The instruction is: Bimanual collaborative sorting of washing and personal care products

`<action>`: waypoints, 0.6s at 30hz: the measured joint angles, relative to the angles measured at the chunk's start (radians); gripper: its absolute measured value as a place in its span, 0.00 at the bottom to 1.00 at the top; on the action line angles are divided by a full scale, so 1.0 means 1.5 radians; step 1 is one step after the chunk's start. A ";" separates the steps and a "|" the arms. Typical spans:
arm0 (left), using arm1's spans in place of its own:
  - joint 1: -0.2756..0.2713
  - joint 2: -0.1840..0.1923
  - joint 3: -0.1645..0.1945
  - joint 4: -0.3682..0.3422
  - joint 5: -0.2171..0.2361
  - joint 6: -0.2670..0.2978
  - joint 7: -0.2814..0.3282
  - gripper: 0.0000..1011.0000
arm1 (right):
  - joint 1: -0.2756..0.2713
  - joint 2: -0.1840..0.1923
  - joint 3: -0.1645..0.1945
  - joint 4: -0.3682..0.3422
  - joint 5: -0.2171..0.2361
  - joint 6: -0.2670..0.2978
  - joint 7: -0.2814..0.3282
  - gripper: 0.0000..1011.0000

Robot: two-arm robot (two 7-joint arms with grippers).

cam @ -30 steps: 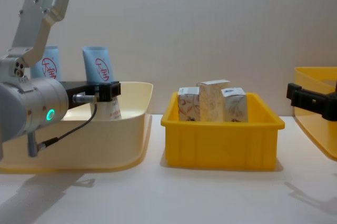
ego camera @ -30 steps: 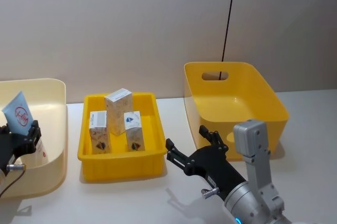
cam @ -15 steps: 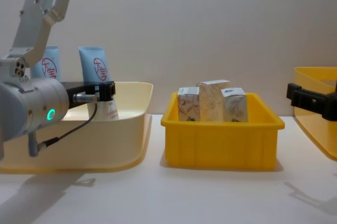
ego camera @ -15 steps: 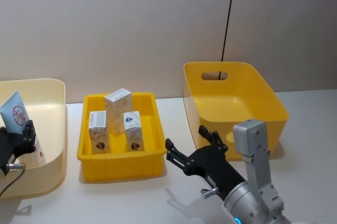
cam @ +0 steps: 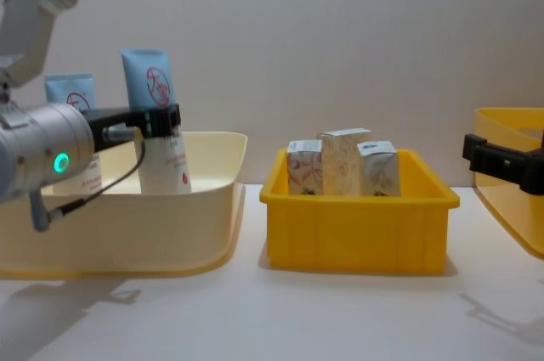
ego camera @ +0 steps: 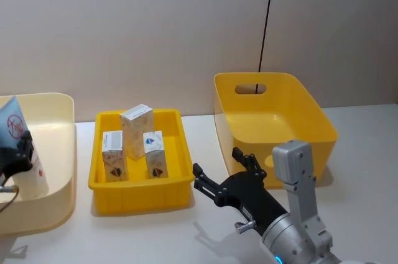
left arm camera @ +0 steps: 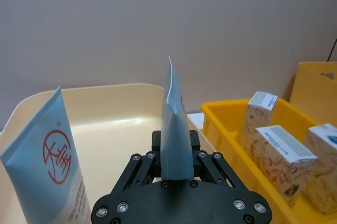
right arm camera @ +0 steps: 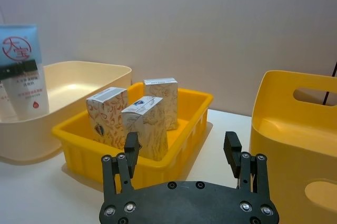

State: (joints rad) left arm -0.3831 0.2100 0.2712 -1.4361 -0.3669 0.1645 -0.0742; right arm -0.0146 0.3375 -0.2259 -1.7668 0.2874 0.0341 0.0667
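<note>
Tall pale-blue squeeze tube, red logo: upright, clamped in left gripper jaws, lower end inside cream plastic tub, beside second like tube.
Step, likely: lifting out. Next needs rim clearance, then carry toward right gripper, jaws spread, near deep yellow bin.
Shallow yellow tray: three patterned cartons.

A plain grey wall backs the white table, a black cable hanging down.

Head camera looks down, chest camera looks level; both share the yellow tray.
</note>
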 joint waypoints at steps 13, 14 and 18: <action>-0.002 0.037 -0.031 -0.038 -0.066 -0.029 -0.115 0.27 | 0.000 0.000 0.000 0.000 0.000 0.000 0.000 0.99; -0.002 0.038 -0.031 -0.039 -0.070 -0.030 -0.122 0.27 | 0.000 0.000 0.000 0.000 0.000 0.000 0.000 0.99; -0.004 0.048 -0.034 -0.046 -0.089 -0.034 -0.155 0.27 | 0.000 0.000 0.000 0.000 0.000 0.000 0.000 0.99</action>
State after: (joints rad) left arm -0.3884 0.2820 0.2201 -1.5055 -0.4999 0.1139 -0.3064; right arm -0.0146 0.3375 -0.2259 -1.7668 0.2874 0.0341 0.0667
